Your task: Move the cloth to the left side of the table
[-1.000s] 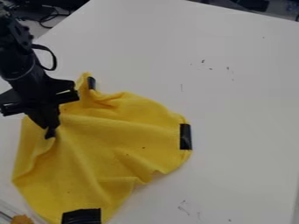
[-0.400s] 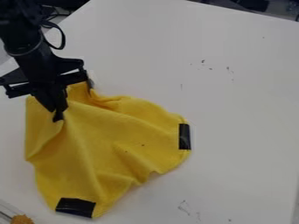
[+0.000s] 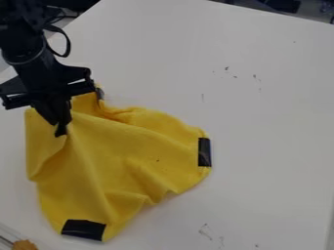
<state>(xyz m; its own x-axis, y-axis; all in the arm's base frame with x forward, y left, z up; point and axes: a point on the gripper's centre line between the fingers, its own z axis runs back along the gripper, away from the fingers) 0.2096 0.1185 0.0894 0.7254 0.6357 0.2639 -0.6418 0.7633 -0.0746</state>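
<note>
Seemingly a lab: robot arm (image 3: 23, 46) with looped cable (image 3: 68, 46) over a white tabletop (image 3: 267, 122).

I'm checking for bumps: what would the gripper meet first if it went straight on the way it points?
The yellow cloth, pinched in the gripper; beneath it, probably the table, though the depth is hard to judge.

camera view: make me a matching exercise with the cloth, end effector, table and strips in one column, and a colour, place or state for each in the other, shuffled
Column 1
1. cloth
2. end effector
3. table
4. strips

Column 2
A. white, with small dark marks
B. at the edges of the yellow fabric
C. yellow and creased
D. black, pinching a fold of the fabric

Right pairs: 1-C, 2-D, 3-A, 4-B
</note>
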